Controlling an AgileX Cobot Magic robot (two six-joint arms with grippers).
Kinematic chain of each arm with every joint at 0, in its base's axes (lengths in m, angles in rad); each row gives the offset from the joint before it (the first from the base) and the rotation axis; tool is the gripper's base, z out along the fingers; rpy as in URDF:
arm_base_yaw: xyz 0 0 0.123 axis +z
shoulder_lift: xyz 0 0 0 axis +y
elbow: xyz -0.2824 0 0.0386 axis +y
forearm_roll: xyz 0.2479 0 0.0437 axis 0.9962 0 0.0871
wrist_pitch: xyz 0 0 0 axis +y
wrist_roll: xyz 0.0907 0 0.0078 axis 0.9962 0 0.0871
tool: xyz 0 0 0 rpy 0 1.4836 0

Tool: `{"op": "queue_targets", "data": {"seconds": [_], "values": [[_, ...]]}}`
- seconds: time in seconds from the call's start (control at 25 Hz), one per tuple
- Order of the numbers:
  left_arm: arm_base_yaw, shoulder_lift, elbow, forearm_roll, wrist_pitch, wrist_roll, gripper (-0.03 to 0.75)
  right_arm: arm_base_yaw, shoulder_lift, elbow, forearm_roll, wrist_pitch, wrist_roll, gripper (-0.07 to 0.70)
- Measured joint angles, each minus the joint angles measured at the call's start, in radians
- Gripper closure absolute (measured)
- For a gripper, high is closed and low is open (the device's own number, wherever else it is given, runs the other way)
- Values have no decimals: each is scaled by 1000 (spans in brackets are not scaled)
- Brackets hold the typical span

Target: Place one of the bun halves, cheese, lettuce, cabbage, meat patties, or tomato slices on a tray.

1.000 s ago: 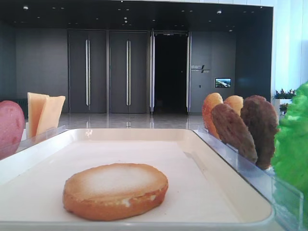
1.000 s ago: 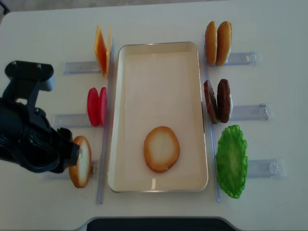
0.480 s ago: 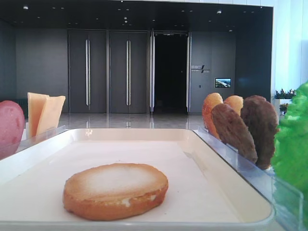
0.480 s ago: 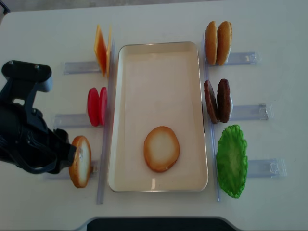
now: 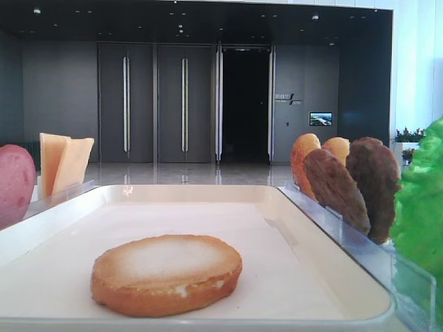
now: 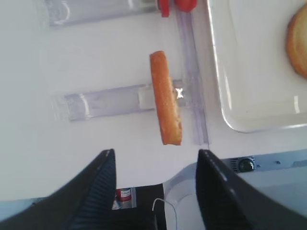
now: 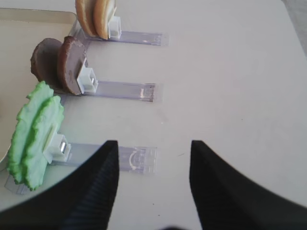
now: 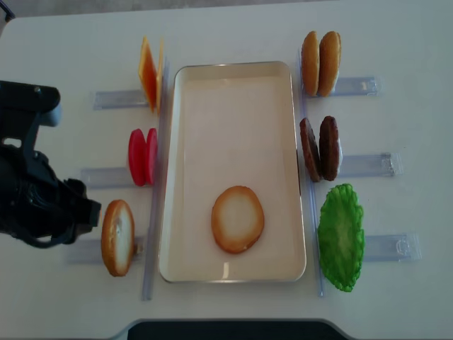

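One bun half [image 8: 238,219] lies flat, pale face up, near the front of the cream tray [image 8: 233,127]. A second bun half [image 6: 165,98] stands on edge in a clear holder left of the tray. My left gripper [image 6: 156,152] hangs open and empty, back from that standing bun and apart from it; its black arm [image 8: 35,205] fills the left side of the overhead view. My right gripper [image 7: 153,143] is open over bare table, right of the lettuce [image 7: 34,134] and meat patties [image 7: 60,64]. Cheese [image 8: 150,73] and tomato slices [image 8: 142,156] stand left of the tray.
Two orange-golden rounded pieces [image 8: 320,62] stand at the back right. Clear plastic holder rails [image 8: 368,164] stick out on both sides of the tray. The table's front edge [image 8: 226,327] lies close below the tray.
My left arm has drawn back to the left, away from the standing bun half, which now shows in full. The bun on the tray and the other food have not moved.
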Motion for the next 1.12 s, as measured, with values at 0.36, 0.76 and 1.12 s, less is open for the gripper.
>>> {"op": "queue_targets", "data": {"seconds": [0.36, 0.76, 1.12], "values": [[445, -1, 0, -80, 1, 218, 394, 0, 0, 0, 0, 0, 0, 274], [670, -1, 0, -169, 4, 378, 403, 0, 0, 0, 0, 0, 0, 274], [670, -49, 0, -180, 7, 427, 419, 0, 0, 0, 0, 0, 0, 274]]}}
